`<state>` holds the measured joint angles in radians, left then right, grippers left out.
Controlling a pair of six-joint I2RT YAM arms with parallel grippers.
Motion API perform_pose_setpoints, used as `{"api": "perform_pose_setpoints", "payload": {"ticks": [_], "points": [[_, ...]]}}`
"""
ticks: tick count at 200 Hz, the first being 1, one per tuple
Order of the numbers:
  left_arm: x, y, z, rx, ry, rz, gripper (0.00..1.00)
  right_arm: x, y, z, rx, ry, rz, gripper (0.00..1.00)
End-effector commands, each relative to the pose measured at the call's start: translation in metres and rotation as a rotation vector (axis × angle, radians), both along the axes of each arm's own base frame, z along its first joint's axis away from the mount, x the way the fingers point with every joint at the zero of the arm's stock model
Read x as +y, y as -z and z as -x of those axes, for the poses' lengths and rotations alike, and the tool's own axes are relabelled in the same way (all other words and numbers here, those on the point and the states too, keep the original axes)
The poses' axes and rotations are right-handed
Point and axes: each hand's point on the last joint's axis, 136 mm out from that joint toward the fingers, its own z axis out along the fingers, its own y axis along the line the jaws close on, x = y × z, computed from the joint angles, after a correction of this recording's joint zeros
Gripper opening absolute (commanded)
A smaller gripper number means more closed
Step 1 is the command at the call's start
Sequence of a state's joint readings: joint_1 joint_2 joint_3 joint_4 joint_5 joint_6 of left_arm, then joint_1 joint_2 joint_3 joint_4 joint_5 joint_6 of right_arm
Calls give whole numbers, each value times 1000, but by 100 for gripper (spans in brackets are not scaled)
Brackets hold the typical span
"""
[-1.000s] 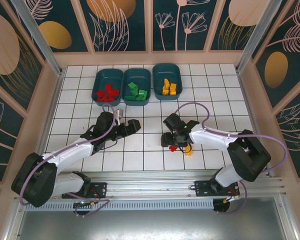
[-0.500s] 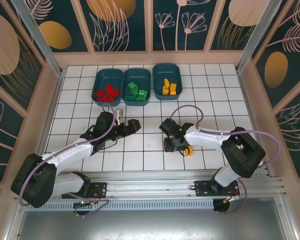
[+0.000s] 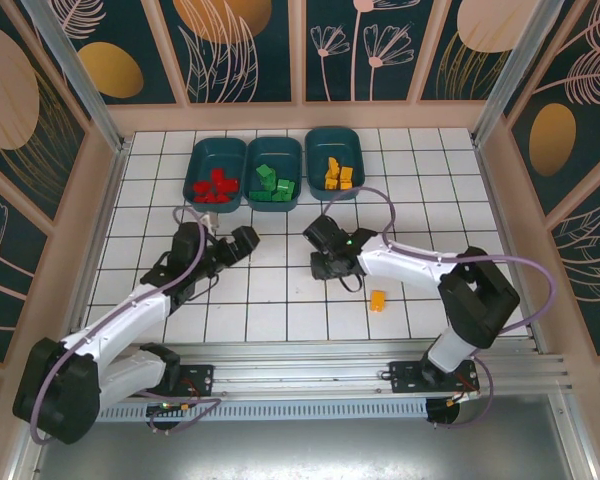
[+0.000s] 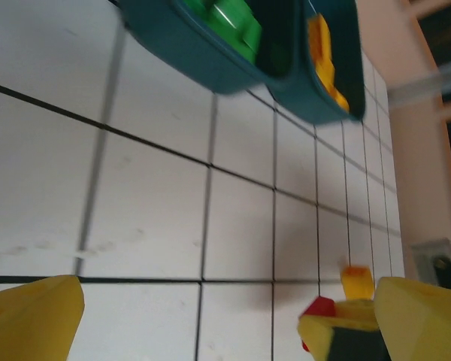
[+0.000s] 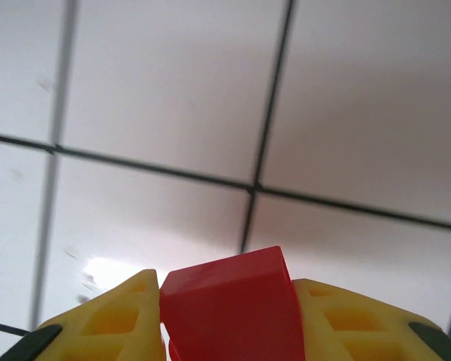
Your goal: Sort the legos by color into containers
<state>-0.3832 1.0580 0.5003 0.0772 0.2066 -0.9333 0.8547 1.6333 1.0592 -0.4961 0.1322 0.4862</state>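
The right gripper (image 5: pixel 227 320) is closed on a red lego brick (image 5: pixel 229 297), pinched between its two yellow fingers over the white tiles near the middle of the table (image 3: pixel 430 200). To its left, the left gripper (image 3: pixel 243 240) stands wide open and holds nothing. One orange brick (image 3: pixel 377 300) lies alone toward the near edge. Free tiles separate both grippers from three teal bins along the far edge: the left bin (image 3: pixel 220 143) has red bricks, the middle bin (image 3: pixel 275 141) green, the right bin (image 3: pixel 332 131) yellow-orange.
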Motion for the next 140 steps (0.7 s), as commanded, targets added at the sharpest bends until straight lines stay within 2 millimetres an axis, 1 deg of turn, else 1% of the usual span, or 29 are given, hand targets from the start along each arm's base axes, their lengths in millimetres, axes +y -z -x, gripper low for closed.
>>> {"api": "perform_pose_setpoints", "payload": {"ticks": [1, 18, 26, 34, 46, 56, 65, 79, 84, 94, 103, 119, 128, 140], "points": [[48, 18, 1, 87, -189, -12, 98, 46, -30, -36, -121, -55, -78, 30], [86, 29, 3, 130, -328, 19, 98, 91, -54, -63, -196, -98, -162, 30], [100, 33, 4, 142, -377, 57, 98, 113, -62, -74, -219, -123, -204, 30], [109, 37, 6, 152, -408, 94, 99, 133, -67, -86, -245, -143, -238, 30], [114, 40, 8, 159, -420, 138, 99, 160, -71, -101, -275, -172, -276, 30], [111, 39, 8, 150, -405, 159, 99, 182, -75, -112, -300, -198, -304, 30], [108, 38, 9, 150, -388, 169, 99, 197, -81, -122, -331, -213, -326, 30], [106, 35, 10, 139, -366, 170, 98, 216, -83, -137, -357, -233, -356, 30], [106, 35, 12, 136, -365, 166, 99, 222, -80, -141, -358, -242, -356, 30], [106, 31, 13, 122, -358, 161, 98, 235, -80, -151, -371, -254, -358, 30], [105, 26, 14, 101, -351, 159, 99, 243, -81, -159, -382, -262, -350, 30], [105, 23, 17, 82, -338, 153, 98, 255, -86, -169, -411, -274, -364, 31], [104, 22, 19, 78, -329, 149, 99, 259, -84, -175, -409, -274, -377, 34], [101, 23, 20, 76, -310, 150, 98, 260, -77, -185, -391, -259, -374, 43]]}}
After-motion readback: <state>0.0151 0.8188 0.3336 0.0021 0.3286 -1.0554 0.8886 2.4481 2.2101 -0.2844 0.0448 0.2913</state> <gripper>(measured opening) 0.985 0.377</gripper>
